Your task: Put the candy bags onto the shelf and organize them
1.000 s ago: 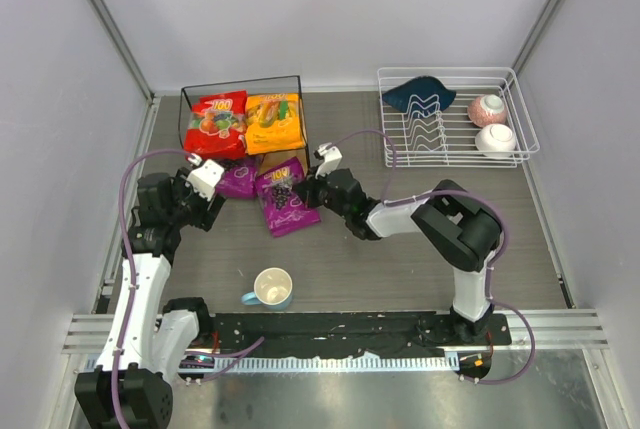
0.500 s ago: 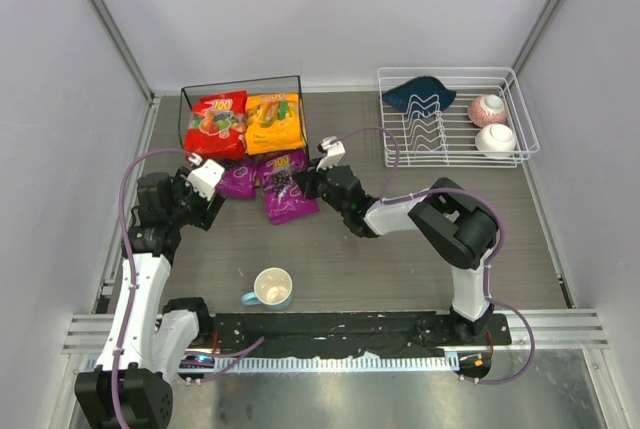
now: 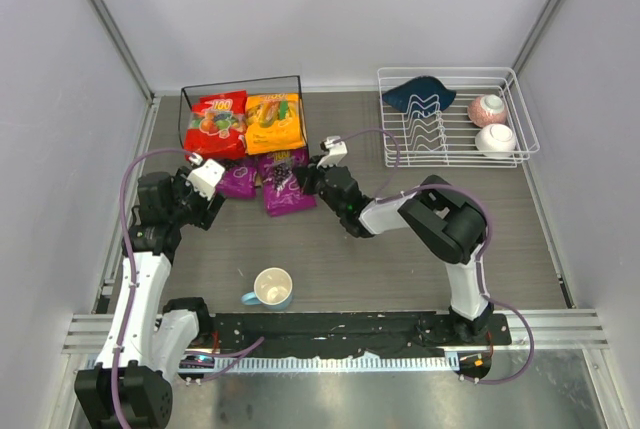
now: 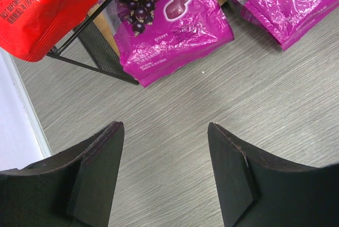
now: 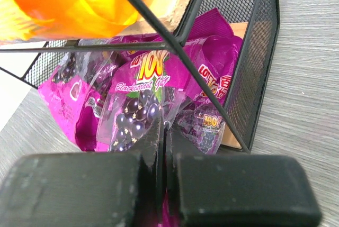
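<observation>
The left claw (image 4: pixel 165 132) is held spread and empty well above the worktop (image 3: pixel 350 269), in front of the shelf (image 5: pixel 241 5). On the shelf's upper board the red bag (image 3: pixel 216 124) is laid flat, with the orange bag (image 3: pixel 274 122) beside it to the right. Beneath them, 2 purple bags are tucked partly into the lower tier, their near ends projecting onto the worktop: the left purple bag (image 4: pixel 169 26) and the right purple bag (image 3: pixel 285 187). A mug (image 3: pixel 272 289) is stood nearer the arm bases. The right edge of the right purple bag is pinched by the right claw (image 5: pixel 163 132), whose fingers are pressed together. At far right, a white dish rack (image 3: pixel 445 70) is seen holding a blue cloth (image 3: pixel 418 94) and 2 bowls (image 3: pixel 488 109).
</observation>
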You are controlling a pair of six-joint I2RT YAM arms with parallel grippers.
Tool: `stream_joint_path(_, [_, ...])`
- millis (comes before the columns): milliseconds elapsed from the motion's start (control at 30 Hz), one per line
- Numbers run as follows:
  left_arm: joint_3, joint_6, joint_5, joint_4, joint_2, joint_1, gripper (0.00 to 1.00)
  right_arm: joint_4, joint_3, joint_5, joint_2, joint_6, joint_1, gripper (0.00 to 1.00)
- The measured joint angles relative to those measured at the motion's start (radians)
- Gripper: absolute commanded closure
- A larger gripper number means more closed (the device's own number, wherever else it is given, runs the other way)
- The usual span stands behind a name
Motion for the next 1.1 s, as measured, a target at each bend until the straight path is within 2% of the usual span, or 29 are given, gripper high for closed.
stream_joint_path(300, [0.0, 0.0, -0.007, 0.001, 0.004, 0.0, 0.32, 0.057, 0.016, 0.064, 0.042, 0.058, 0.003, 0.99])
stream_joint_path(400, [0.0, 0.0, -0.008, 0.001, 0.005, 0.0, 0.32, 0.071, 0.026, 0.081, 0.056, 0.075, 0.003, 0.76])
stream_joint_path(433, [0.0, 0.0, -0.008, 0.001, 0.005, 0.0, 0.31, 0.072, 0.03, 0.085, 0.06, 0.078, 0.002, 0.61])
stream_joint_path(533, [0.0, 0.0, -0.008, 0.001, 0.005, 0.0, 0.32, 0.103, 0.032, 0.097, 0.061, 0.095, 0.001, 0.43])
stream_joint_path(567, [0.0, 0.0, -0.008, 0.001, 0.005, 0.0, 0.31, 0.112, 0.032, 0.097, 0.06, 0.095, 0.001, 0.41])
stream_joint_path(733, [0.0, 0.0, -0.008, 0.001, 0.006, 0.0, 0.32, 0.136, -0.011, 0.088, 0.033, 0.103, 0.004, 0.36])
stream_joint_path(1100, [0.0, 0.0, -0.008, 0.001, 0.007, 0.0, 0.31, 0.16, -0.188, 0.05, -0.118, 0.114, 0.0, 0.34])
